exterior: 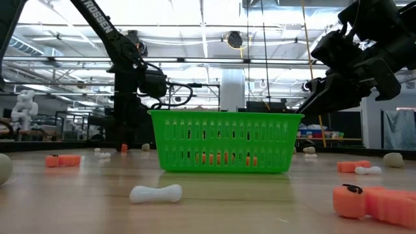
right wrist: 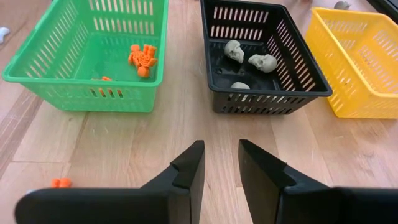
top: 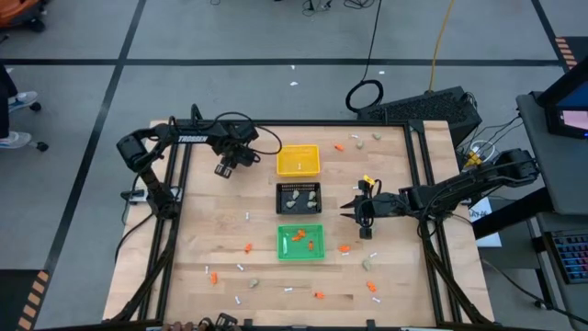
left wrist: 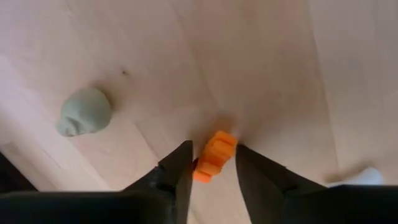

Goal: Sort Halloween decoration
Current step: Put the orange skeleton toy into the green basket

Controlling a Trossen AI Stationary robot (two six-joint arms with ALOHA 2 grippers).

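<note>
Orange is what your left gripper (left wrist: 211,171) straddles: a small orange bit (left wrist: 214,155) sits between its fingers on the worktop (top: 220,230), jaws parted around it, a grey lump (left wrist: 84,112) nearby. That arm reaches out left of the yellow tray (top: 299,160). Your right gripper (right wrist: 219,165) hangs right of the black tray (right wrist: 264,62), fingers slightly apart and empty, facing the black tray.

Little orange bits (top: 248,247), white sticks (exterior: 156,193) and grey lumps (left wrist: 85,112) lie spread over the tabletop (top: 211,230). 4 lumps (right wrist: 234,51) sit in the black tray (right wrist: 311,81).
</note>
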